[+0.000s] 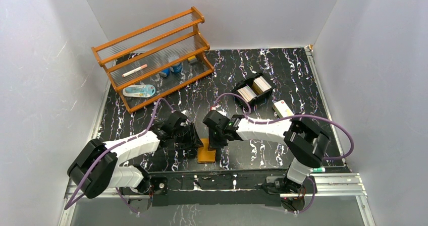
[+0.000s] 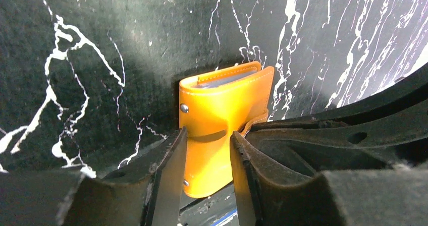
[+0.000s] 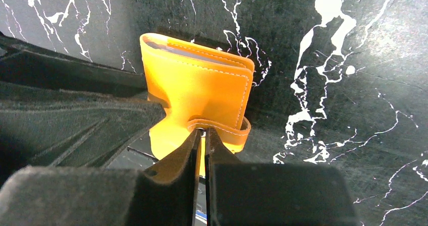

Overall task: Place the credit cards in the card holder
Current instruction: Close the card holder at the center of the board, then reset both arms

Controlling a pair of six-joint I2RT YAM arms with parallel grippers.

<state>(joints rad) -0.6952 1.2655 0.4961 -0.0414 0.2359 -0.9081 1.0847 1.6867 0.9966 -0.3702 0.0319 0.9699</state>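
Top view: card holder (image 1: pixel 206 153), orange-tan, sits near the front edge of the black marbled table (image 1: pixel 287 67), midway between the two arm bases. Both arms reach inward and meet over it.

Left gripper (image 1: pixel 193 136): in its wrist view the left gripper (image 2: pixel 208 137) is at the card holder (image 2: pixel 222 110). One finger (image 2: pixel 170 163) is by the left edge of the cover, and the other is over its face. Reads as opening, not a squeeze on the holder's body. Holder is closed; pale sleeve edges show along its far side. Two metal studs are visible on the cover.

Right gripper (image 1: pixel 216 136): in its wrist view the right gripper (image 3: pixel 202 133) has its fingers (image 3: pixel 177 161) drawn almost together, with only a thin slit between them. They pinch the snap tab (image 3: pixel 222 129), which loops around the edge of the card holder (image 3: pixel 197 85).

Holder's near end seems to reach the edge of the mat, but I cannot tell whether it rests flat or is lifted off the surface; the wrist views are too close.

Credit cards (image 1: pixel 254 88): two edge-on stacks, one white and one tan, stand in the black tray (image 1: pixel 239 88), right of centre, well apart from the holder. None in either gripper.

Also on the table: a cream box (image 1: pixel 282 108) just beside the tray, and a wooden rack (image 1: pixel 151 47) at far left.
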